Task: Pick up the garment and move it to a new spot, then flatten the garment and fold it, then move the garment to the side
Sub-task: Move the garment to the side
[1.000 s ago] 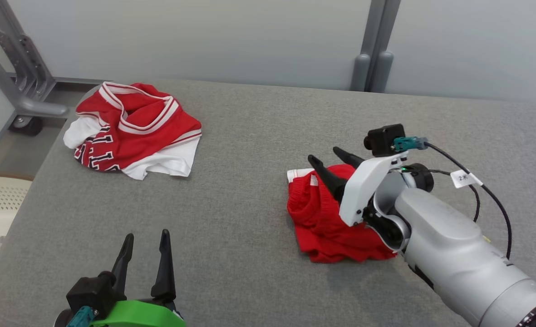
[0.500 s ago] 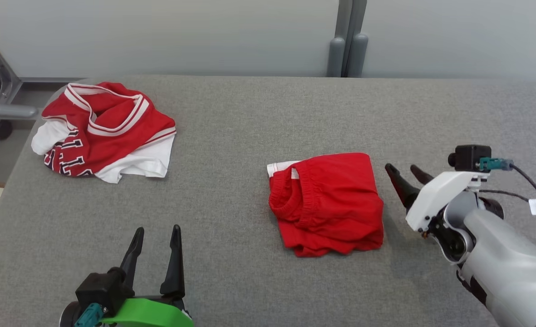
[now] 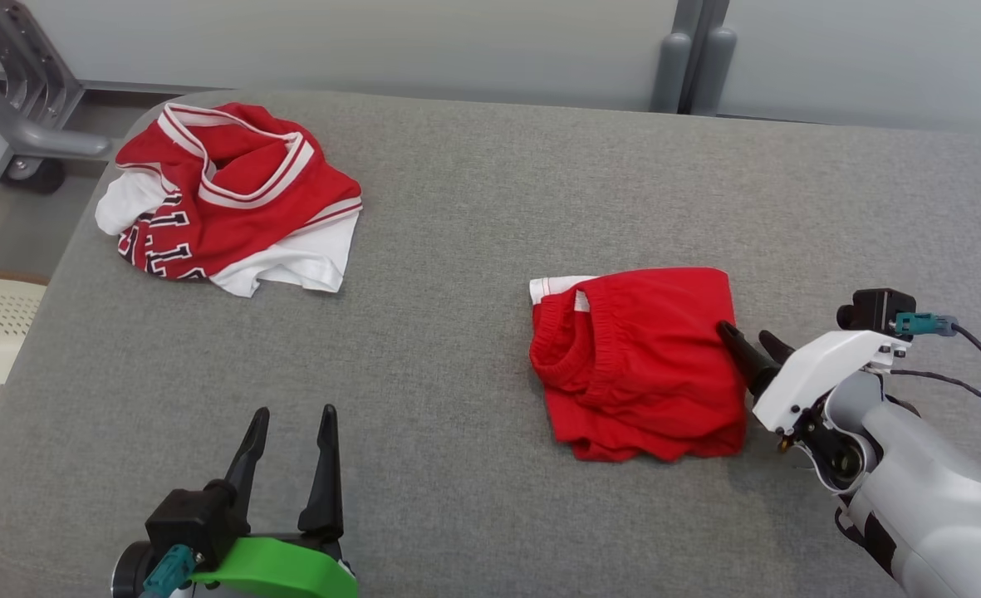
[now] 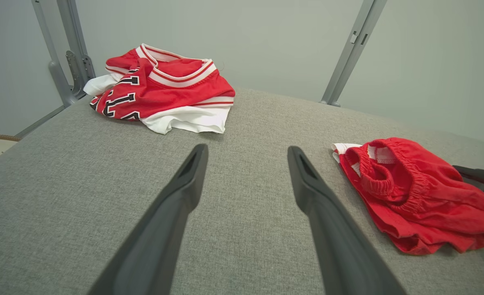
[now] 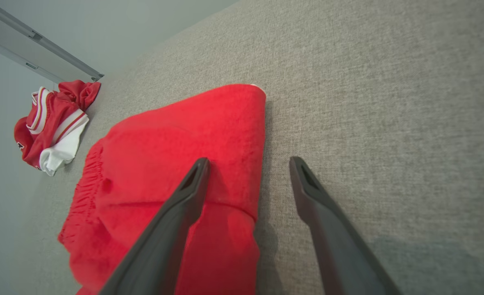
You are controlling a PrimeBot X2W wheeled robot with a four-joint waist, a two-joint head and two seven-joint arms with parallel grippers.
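Since the red elastic-waisted fabric garment (image 3: 640,361) already lies folded square on the grey felt-covered surface (image 3: 490,249), only the move aside seems left, the right end effector (image 3: 744,332) spread astride its right edge, the left end effector (image 3: 295,411) spread and empty.

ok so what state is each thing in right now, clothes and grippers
red shorts: folded compact, lying flat on the table, not gripped
jersey: crumpled heap at the table's far left corner
left gripper: open, empty, above the table
right gripper: open, empty, straddling the shorts' right edge
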